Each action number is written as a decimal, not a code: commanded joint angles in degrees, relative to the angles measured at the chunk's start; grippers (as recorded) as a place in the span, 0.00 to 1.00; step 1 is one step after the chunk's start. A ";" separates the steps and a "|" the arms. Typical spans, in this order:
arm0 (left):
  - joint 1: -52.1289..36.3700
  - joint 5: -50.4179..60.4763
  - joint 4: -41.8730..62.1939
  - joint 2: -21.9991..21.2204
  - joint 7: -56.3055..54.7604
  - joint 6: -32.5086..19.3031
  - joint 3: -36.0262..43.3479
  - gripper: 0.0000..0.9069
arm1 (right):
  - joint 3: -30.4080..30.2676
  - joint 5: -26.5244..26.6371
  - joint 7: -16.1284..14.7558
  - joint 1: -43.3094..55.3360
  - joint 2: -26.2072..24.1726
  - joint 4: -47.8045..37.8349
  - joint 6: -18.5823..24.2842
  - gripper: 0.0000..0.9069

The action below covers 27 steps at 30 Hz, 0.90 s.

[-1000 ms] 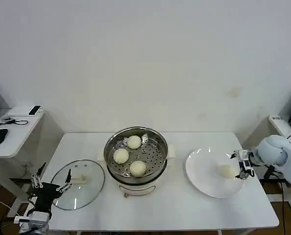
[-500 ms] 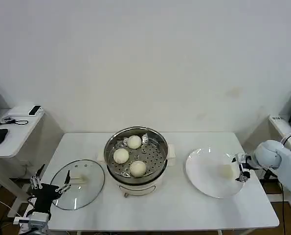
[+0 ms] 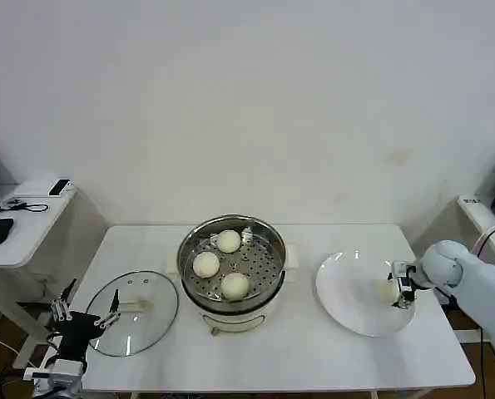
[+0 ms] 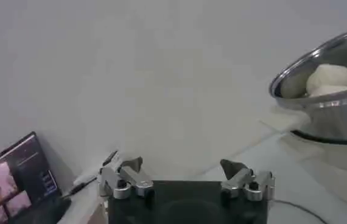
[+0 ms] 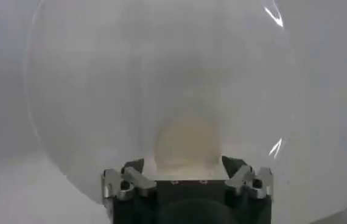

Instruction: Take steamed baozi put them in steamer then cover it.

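Note:
The steamer (image 3: 268, 293) stands open at the table's middle with three baozi (image 3: 228, 241) (image 3: 205, 264) (image 3: 235, 286) on its perforated tray. A further baozi (image 3: 386, 290) lies on the white plate (image 3: 347, 291) at the right. My right gripper (image 3: 398, 290) is low over the plate, open, its fingers on either side of this baozi (image 5: 189, 143); the right gripper (image 5: 184, 164) has the bun between its tips. The glass cover (image 3: 147, 324) lies flat left of the steamer. My left gripper (image 3: 87, 309) hangs open and idle at the cover's near-left edge, left gripper (image 4: 182, 164) holding nothing.
A white side table (image 3: 31, 224) with a mouse and small devices stands off to the left, and a laptop screen (image 4: 15, 185) is seen there too. The steamer's rim (image 4: 319, 100) rises close beside the left arm. Bare tabletop (image 3: 297, 349) lies in front of steamer and plate.
My right gripper has slid left from the plate's right rim and now straddles the baozi. The left arm, cover and steamer have not moved.

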 commanded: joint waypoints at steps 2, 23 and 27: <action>-0.01 0.06 -0.43 -0.20 -0.01 0.02 0.17 1.00 | -0.60 0.13 -0.58 1.53 0.87 -0.96 -0.39 0.67; -0.20 0.07 -1.67 0.14 0.01 0.15 0.40 1.00 | -19.90 17.75 -0.64 34.05 -0.96 14.23 -7.28 0.67; -0.19 0.08 -1.82 0.25 -0.02 0.15 0.28 1.00 | -27.24 23.32 0.79 42.01 2.69 17.54 -10.21 0.68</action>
